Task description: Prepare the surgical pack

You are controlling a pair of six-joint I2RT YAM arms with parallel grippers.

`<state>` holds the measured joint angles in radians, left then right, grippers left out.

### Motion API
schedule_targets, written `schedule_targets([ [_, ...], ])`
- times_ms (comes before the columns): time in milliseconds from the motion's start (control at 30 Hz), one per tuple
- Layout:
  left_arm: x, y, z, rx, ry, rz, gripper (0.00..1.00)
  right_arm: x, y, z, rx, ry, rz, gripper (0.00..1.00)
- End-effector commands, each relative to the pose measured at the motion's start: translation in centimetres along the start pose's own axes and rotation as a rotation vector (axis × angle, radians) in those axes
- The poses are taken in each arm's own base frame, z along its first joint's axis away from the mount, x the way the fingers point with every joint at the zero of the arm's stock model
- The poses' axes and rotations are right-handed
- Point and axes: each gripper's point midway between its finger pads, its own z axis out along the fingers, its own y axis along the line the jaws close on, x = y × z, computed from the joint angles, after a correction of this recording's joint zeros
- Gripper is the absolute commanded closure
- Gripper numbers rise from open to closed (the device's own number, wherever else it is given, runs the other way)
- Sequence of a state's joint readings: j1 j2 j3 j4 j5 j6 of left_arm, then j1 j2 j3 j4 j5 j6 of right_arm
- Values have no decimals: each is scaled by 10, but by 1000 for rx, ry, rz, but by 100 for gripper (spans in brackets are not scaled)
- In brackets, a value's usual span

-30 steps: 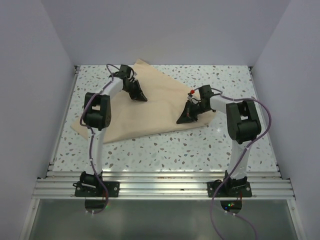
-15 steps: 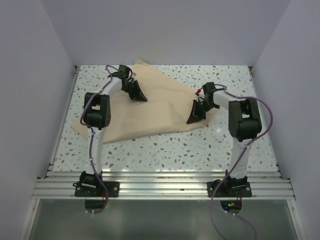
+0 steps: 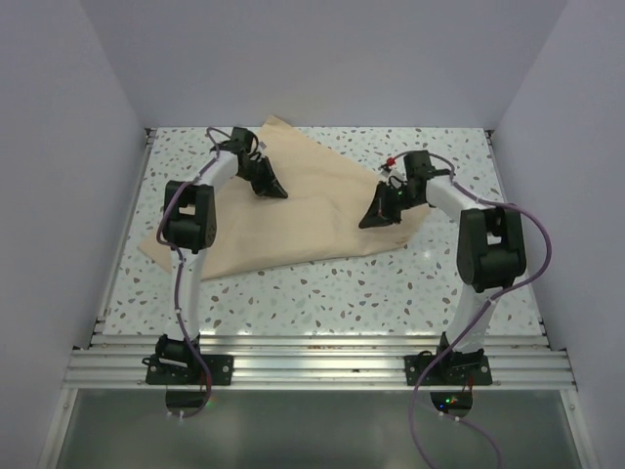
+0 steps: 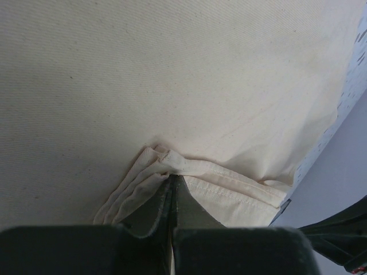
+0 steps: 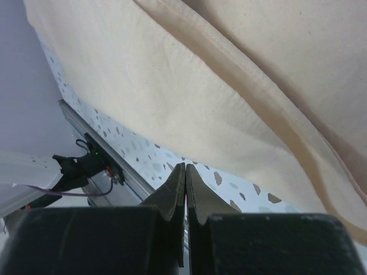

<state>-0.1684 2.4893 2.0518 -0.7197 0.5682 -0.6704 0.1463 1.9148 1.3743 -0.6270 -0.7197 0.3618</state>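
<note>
The surgical pack shows as a large tan cloth sheet [image 3: 293, 230] lying folded on the speckled table [image 3: 391, 283]. My left gripper [image 3: 280, 192] rests on the cloth's upper middle. In the left wrist view it [image 4: 172, 176] is shut on a bunched, hemmed corner of the cloth [image 4: 172, 74]. My right gripper [image 3: 365, 223] hangs over the cloth's right part. Seen from the right wrist, it [image 5: 185, 167] is shut with nothing between its fingers, well above the cloth.
White walls enclose the table on three sides. An aluminium rail [image 3: 312, 366] runs along the near edge and carries both arm bases. Bare speckled tabletop lies in front of and to the right of the cloth.
The right arm's elbow swung out to the right and its shut gripper shifted slightly back over the cloth's right part. The left arm and the cloth stayed put.
</note>
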Motion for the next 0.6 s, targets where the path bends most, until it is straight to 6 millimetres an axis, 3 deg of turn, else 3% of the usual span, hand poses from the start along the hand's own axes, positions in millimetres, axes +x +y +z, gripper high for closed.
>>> schedule_targets([
  [0, 27, 63, 23, -199, 92, -87, 100, 20, -14, 13, -53, 60, 83, 100],
  [67, 28, 62, 24, -196, 95, -91, 100, 30, -46, 25, -22, 71, 154, 100],
  [133, 29, 65, 25, -203, 97, -94, 100, 28, -66, 29, -18, 35, 215, 100],
  [167, 29, 65, 24, -206, 96, -94, 100, 31, -83, 25, 0, 18, 278, 100],
  [233, 31, 68, 25, -211, 100, -97, 100, 34, -96, 22, 32, 15, 335, 100],
  [267, 31, 68, 26, -211, 100, -97, 100, 28, -112, 11, 63, -14, 367, 100],
  [400, 33, 69, 25, -214, 104, -87, 100, 27, -100, -12, 104, -29, 300, 100],
  [567, 29, 53, 14, -175, 86, -66, 100, 10, -59, -44, 102, -91, 184, 100],
])
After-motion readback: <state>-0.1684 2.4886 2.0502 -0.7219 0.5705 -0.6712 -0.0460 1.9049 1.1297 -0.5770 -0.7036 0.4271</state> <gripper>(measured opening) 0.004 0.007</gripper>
